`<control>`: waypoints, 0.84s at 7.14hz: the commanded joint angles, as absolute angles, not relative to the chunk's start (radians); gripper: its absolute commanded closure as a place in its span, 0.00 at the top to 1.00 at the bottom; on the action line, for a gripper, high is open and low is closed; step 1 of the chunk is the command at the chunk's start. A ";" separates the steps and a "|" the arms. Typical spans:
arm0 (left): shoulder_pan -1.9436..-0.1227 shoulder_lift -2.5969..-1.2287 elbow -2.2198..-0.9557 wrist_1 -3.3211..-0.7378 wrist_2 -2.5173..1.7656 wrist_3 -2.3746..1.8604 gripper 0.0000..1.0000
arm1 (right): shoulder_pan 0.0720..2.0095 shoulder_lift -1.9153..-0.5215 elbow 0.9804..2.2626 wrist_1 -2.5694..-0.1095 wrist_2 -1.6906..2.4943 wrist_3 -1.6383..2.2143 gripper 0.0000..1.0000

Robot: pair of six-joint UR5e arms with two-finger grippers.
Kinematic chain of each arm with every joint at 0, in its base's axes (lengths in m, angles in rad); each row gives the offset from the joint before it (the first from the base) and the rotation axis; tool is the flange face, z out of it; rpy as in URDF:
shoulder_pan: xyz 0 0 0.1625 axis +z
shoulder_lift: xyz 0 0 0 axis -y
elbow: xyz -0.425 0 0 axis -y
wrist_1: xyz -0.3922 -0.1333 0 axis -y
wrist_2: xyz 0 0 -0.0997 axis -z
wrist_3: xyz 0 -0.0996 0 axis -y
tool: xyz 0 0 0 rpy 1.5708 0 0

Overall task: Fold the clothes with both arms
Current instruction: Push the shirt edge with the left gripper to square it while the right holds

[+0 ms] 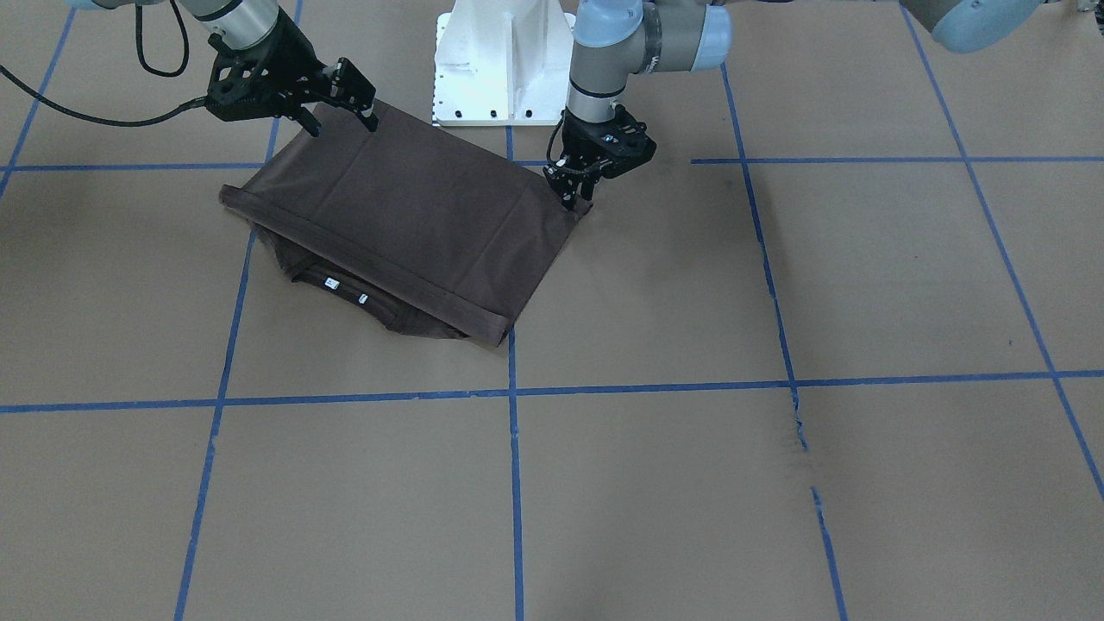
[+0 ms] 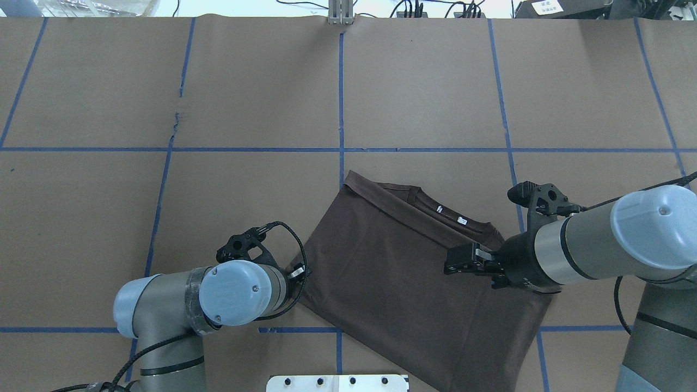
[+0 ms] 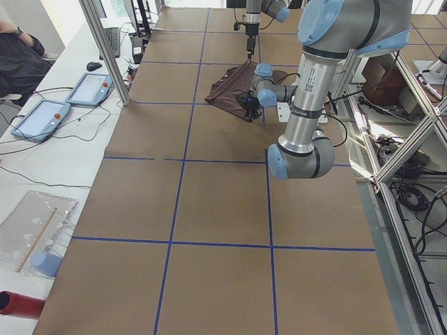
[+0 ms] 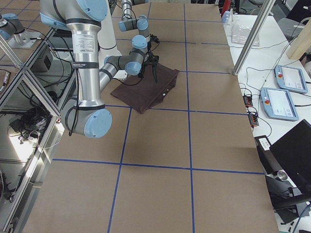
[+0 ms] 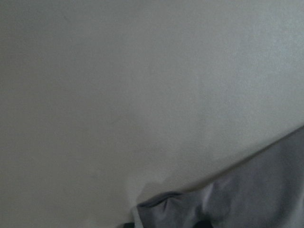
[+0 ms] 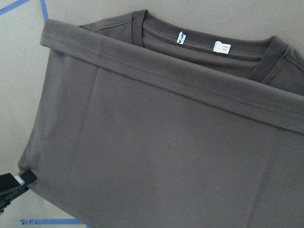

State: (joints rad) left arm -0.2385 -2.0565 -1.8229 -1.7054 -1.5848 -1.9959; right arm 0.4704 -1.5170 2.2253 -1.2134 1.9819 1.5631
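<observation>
The dark brown T-shirt lies on the table just in front of the robot's base. It is doubled over, so its hem band runs just short of the collar and the white labels. The left claw stands at the shirt's folded corner with its fingers drawn close together, apparently pinching the cloth there. The right claw hangs spread wide over the middle of the shirt and grips nothing. The step in hand looks like taking both corners of the folded edge for the next fold. To do it well, the right claw should move over and drop onto its corner and catch both layers. The two arms should then lift together with even tension so the hem does not skew against the collar. Much is hard to check. In the overhead view the left wrist hides its own fingers. The left wrist camera gives only a blurred stretch of table and a sliver of rumpled cloth. The sleeves are tucked out of sight, no chest logo shows, and the overhead view cuts off the shirt's near edge.
</observation>
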 commanded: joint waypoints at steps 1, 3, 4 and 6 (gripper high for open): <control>-0.258 -2.057 -1.827 -1.703 -1.588 -1.988 0.00 | 0.471 -1.517 2.226 -1.213 1.982 1.563 1.00; -0.261 -2.057 -1.827 -1.701 -1.589 -1.988 0.00 | 0.471 -1.516 2.218 -1.213 1.982 1.563 1.00; -0.273 -2.056 -1.827 -1.701 -1.589 -1.987 0.00 | 0.472 -1.516 2.220 -1.213 1.982 1.563 1.00; -0.328 -2.056 -1.819 -1.701 -1.591 -1.941 0.00 | 0.477 -1.517 2.220 -1.213 1.983 1.563 1.00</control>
State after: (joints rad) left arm -0.2924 -2.0557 -1.8240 -1.7013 -1.5901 -1.9685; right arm 0.4740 -1.5164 2.2197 -1.2134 1.9822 1.5631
